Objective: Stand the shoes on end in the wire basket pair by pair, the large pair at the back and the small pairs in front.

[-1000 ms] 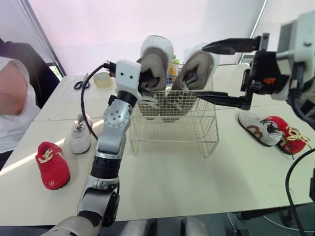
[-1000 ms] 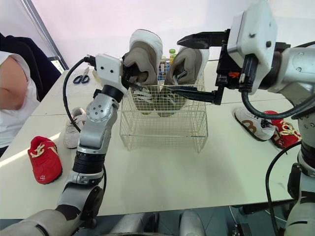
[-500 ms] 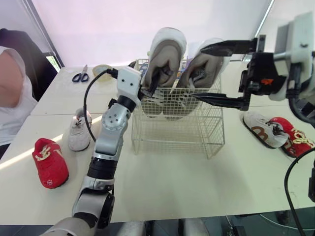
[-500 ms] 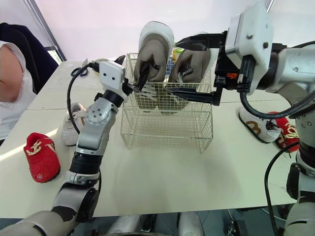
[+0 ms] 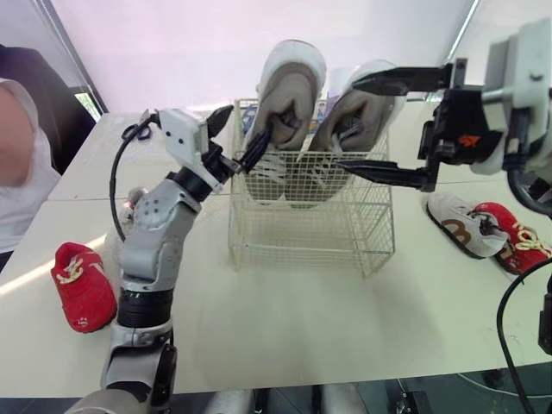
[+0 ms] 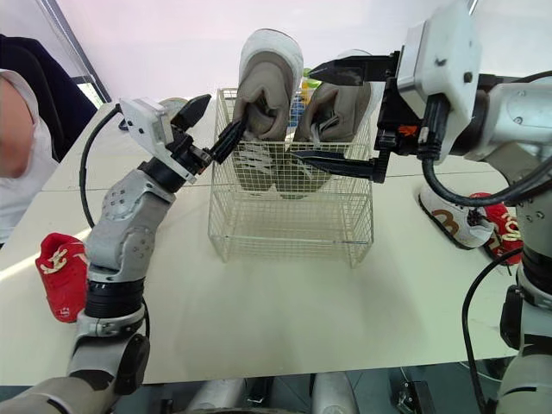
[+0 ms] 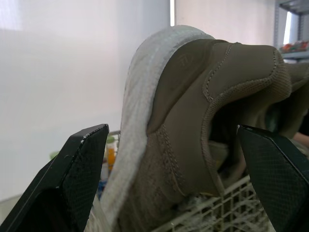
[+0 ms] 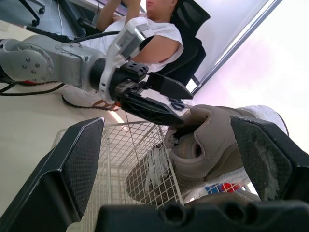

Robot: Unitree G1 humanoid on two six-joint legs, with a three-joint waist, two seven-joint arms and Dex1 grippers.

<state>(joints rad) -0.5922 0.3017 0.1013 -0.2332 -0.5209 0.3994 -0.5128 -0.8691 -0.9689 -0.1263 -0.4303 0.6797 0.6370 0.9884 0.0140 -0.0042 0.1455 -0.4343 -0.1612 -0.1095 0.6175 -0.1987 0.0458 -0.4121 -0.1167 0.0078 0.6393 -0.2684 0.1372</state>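
Large pair (image 5: 289,86) on end in basket (image 5: 302,241) (jaws apart)

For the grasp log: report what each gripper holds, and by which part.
Nothing is held. The jaws of the left gripper stand spread, one fingertip at the collar of the left tan shoe; those of the right gripper are wide open.

The white wire basket (image 5: 302,246) stands upright on the table. At its back a large taupe pair with pale soles stands on end, toes down and heels well above the rim: the left large shoe (image 5: 289,86) just beside the right large shoe (image 5: 358,108). A small red shoe (image 5: 82,286) and a small white shoe (image 8: 79,99) lie to the basket's left. To its right a small grey shoe (image 5: 461,226) lies touching a second red shoe (image 5: 515,239).
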